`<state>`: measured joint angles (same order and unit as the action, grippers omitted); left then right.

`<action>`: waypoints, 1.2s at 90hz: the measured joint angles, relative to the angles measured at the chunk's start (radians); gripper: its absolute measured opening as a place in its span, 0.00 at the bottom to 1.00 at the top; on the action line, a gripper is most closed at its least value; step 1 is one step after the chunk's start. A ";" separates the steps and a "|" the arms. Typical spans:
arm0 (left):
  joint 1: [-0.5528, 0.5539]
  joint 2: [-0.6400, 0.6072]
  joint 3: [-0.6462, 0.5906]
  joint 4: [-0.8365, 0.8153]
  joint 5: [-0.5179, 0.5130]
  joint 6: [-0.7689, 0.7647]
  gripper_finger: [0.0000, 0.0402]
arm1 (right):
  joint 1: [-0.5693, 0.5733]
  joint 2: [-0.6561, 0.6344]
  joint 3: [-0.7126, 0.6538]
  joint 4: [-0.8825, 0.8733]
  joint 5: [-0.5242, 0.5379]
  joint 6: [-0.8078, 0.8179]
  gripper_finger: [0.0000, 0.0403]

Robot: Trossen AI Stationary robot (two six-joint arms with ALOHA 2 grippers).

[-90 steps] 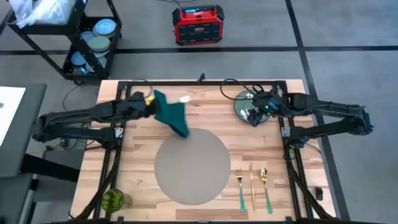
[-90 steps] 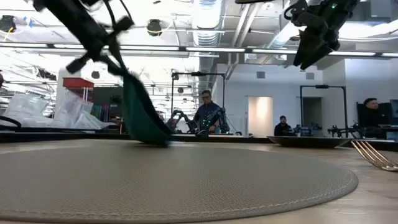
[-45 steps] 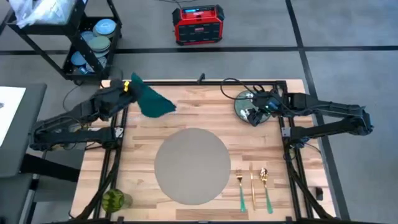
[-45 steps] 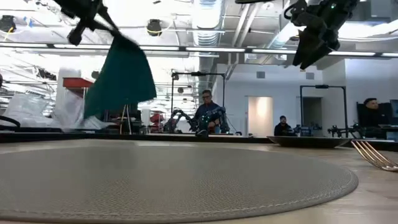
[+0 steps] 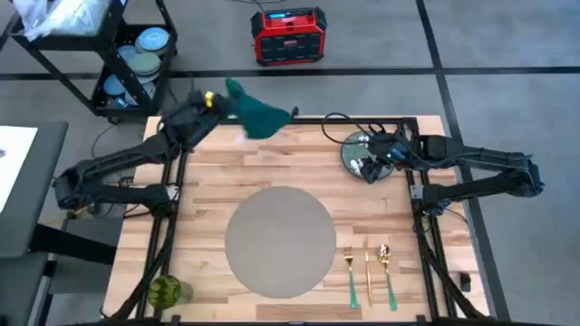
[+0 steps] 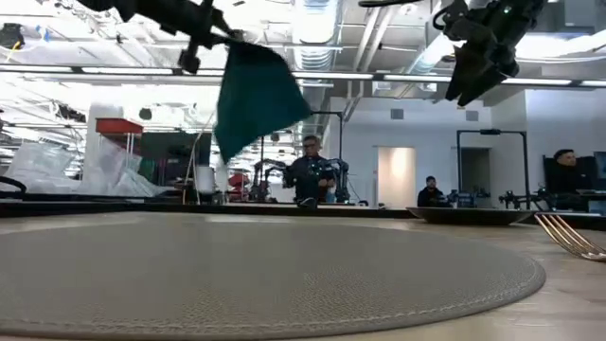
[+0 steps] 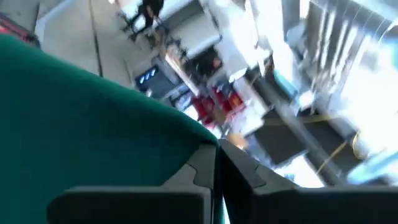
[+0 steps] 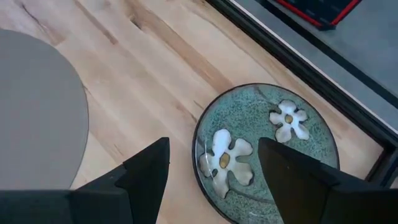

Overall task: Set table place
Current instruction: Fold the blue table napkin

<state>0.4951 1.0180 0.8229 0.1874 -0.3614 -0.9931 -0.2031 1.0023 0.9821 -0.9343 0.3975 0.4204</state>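
My left gripper (image 5: 216,101) pinches the napkin (image 5: 257,116) by one edge, in the air over the table's (image 5: 208,195) top rim; soft and light, it will swing and drape. The mat (image 5: 280,241) lies flat at centre, open all round. My right gripper (image 8: 211,163) hangs spread above the plate (image 8: 266,150), upper right: stiff, breakable, best taken by its rim.
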 joint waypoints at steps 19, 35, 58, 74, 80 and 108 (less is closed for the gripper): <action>-0.184 -0.002 -0.053 -0.339 -0.089 -0.144 0.00 | 0.000 0.000 0.000 0.000 -0.001 0.001 0.58; -0.369 -0.002 -0.193 -0.560 -0.147 -0.453 0.00 | -0.001 0.000 0.000 0.004 0.001 0.001 0.58; -0.508 -0.004 -0.331 -0.647 -0.155 -0.788 0.00 | -0.002 0.000 0.000 0.010 0.006 -0.001 0.58; -0.493 -0.024 -0.279 -0.611 -0.157 -0.696 0.00 | -0.002 0.000 0.000 0.009 0.006 -0.001 0.58; -0.494 -0.047 -0.243 -0.697 -0.166 -0.684 0.00 | -0.002 0.000 0.000 0.008 0.007 -0.002 0.58; -0.543 -0.157 -0.079 -1.408 -0.151 -0.862 0.00 | -0.002 0.000 0.000 0.002 0.008 -0.009 0.58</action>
<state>-0.0481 0.8610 0.7442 -1.2207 -0.5128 -1.8553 -0.2054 1.0027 0.9821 -0.9327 0.4051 0.4110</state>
